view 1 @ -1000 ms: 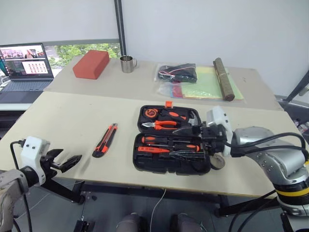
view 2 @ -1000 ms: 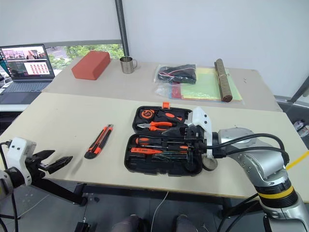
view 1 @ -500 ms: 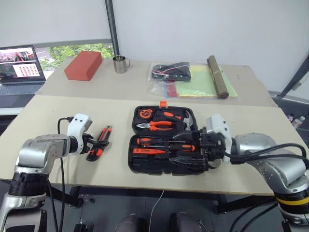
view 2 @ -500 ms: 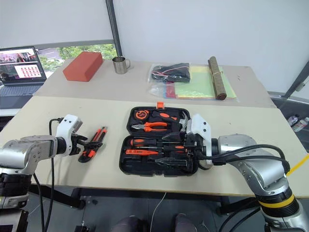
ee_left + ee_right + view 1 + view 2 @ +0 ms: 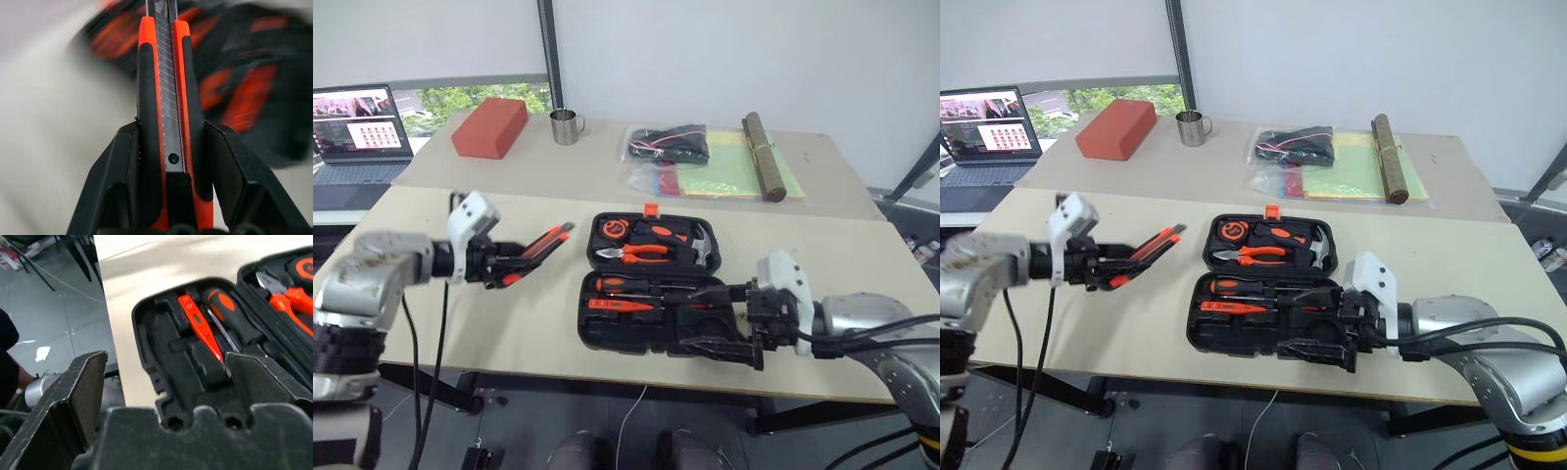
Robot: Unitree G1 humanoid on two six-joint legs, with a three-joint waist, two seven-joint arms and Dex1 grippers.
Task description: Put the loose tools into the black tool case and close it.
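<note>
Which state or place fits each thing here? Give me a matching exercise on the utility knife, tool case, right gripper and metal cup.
1. utility knife
2. black tool case
3. right gripper
4. metal cup

A. lying open on the near table
B. standing on the far table beside the red block
C. clamped in the left gripper, off the table
D. open, holding nothing

Pairs: 1-C, 2-A, 3-D, 4-B

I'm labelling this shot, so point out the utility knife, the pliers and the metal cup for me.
utility knife (image 5: 164,98): left wrist view, on the grey blade track between the orange rails.
pliers (image 5: 641,253): left eye view, on the orange handles, in the case's far half.
metal cup (image 5: 566,127): left eye view, on its side wall.
</note>
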